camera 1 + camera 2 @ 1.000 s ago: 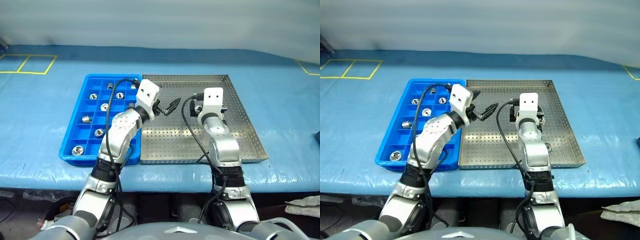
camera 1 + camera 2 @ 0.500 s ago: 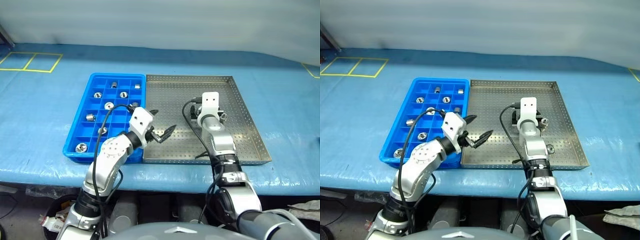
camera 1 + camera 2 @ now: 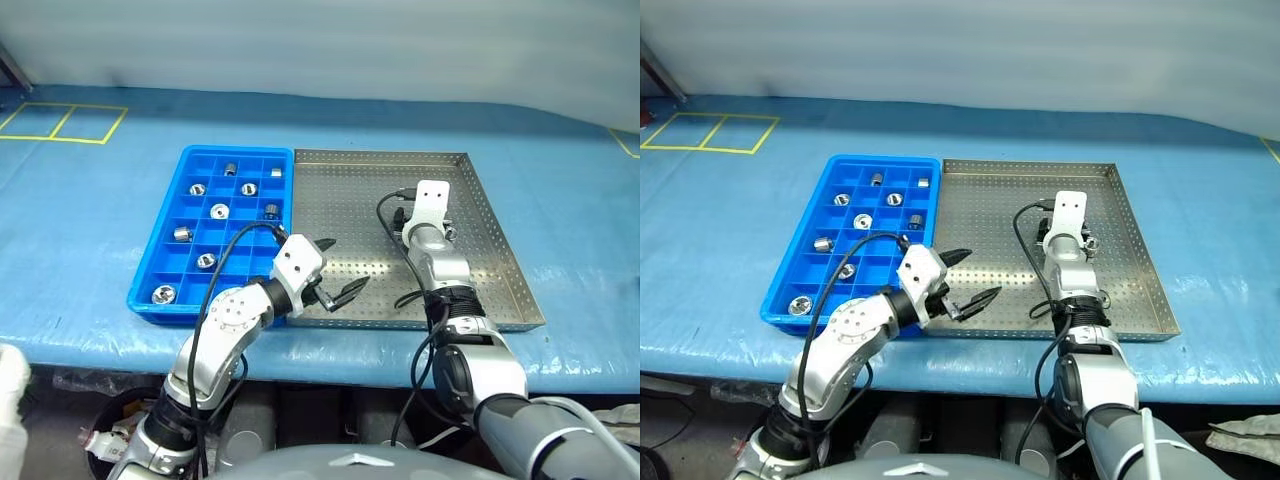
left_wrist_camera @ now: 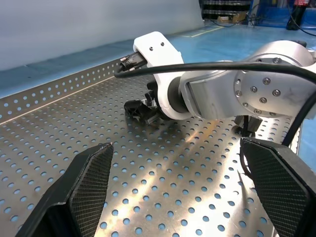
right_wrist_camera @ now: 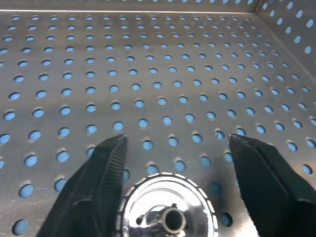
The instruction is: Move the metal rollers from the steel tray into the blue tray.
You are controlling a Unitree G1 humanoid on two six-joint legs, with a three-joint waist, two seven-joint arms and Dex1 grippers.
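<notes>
since the earlier frames the left hand [image 3: 965, 281] has been drawn back from the blue tray's inner edge to the near part of the steel tray [image 3: 1140, 268], and the right hand [image 5: 175, 163] has been carried farther out and lower over the steel tray's right half.

right hand: black fingers [image 5: 101, 182] are seen spread, one on each side of a metal roller [image 5: 168, 215] that lies on the perforated floor with its dark centre hole facing the wrist camera. a gap is seen between each finger and the roller; no contact can be made out, so nothing is pinched. in the head views the hand is hidden behind its white wrist bracket [image 3: 1070, 210], and a small shiny piece is noted just beside it.

left hand: fingers [image 4: 86, 185] are held wide apart, empty, above the steel tray's near-left floor, just beside the blue tray's [image 3: 800, 250] near right corner. the right arm's wrist is seen across the floor in the left wrist view.

blue tray: set touching the steel tray's left side. rollers [image 3: 862, 221] are seen singly in several compartments, most in the far and middle rows, one in the near-left corner [image 3: 798, 305].

both trays rest on a bench [image 3: 730, 210] covered in blue sheeting, with yellow tape lines [image 3: 710, 135] at its far left.
</notes>
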